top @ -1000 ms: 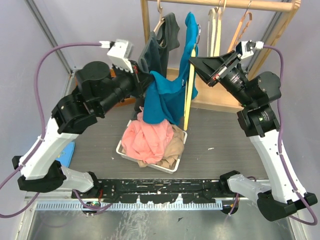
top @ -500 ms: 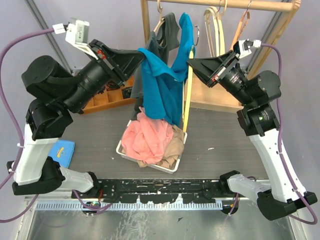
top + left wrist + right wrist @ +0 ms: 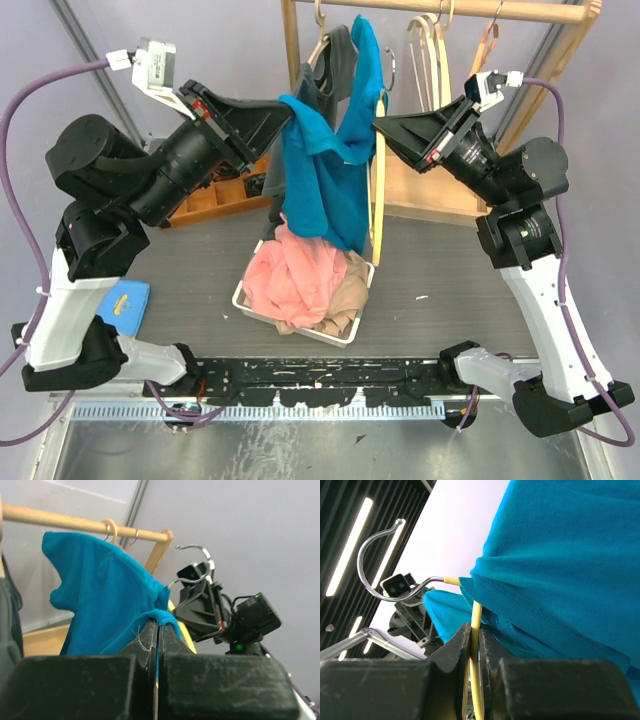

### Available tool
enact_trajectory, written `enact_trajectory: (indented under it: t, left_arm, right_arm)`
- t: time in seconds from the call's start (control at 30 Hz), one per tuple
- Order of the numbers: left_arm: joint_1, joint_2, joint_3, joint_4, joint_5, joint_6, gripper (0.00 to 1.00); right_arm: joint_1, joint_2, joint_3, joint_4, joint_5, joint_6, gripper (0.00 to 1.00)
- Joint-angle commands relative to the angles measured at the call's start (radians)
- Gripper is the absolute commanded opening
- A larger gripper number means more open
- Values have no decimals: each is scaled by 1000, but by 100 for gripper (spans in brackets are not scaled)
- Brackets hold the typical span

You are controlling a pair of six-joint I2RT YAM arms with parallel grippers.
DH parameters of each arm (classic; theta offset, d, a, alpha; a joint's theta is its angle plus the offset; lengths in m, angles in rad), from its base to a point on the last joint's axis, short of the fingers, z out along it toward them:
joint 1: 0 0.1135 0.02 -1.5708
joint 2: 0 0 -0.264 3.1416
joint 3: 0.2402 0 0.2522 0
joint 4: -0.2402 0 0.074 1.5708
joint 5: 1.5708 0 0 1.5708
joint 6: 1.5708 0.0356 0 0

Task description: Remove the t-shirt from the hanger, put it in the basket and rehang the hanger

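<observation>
A teal t-shirt point(image 3: 320, 160) hangs half off a yellow hanger point(image 3: 379, 195) held in the air in front of the wooden rack. My left gripper point(image 3: 287, 108) is shut on a fold of the shirt's edge point(image 3: 165, 616) and holds it up to the left. My right gripper point(image 3: 380, 127) is shut on the hanger's yellow arm point(image 3: 476, 622), just below its metal hook point(image 3: 380, 570). The shirt point(image 3: 560, 565) still drapes over the hanger's top, and its lower part hangs down over the basket.
A white basket point(image 3: 248, 303) of pink and tan clothes sits on the table below the shirt. A dark garment point(image 3: 325, 75) and several bare hangers point(image 3: 430, 60) hang on the wooden rack point(image 3: 500, 10) behind. A wooden tray point(image 3: 215, 198) stands at the left, and a blue item point(image 3: 125, 303) lies by the left arm.
My left gripper has swung up with the shirt's fold, lifting the cloth away from the hanger. The right gripper has barely moved with the hanger.
</observation>
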Motion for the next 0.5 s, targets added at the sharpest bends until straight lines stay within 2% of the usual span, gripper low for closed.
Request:
enact_trajectory:
  t: [0.0, 0.33, 0.47]
  left_arm:
    - [1, -58, -95, 28, -71, -14, 0]
    - [1, 56, -31, -71, -74, -8, 1]
    - [1, 65, -58, -87, -57, -24, 7]
  right_arm:
    - [-3, -22, 18, 71, -71, -22, 1]
    - [-3, -47, -4, 34, -159, -37, 1]
    - [-3, -59, -8, -8, -181, -51, 1]
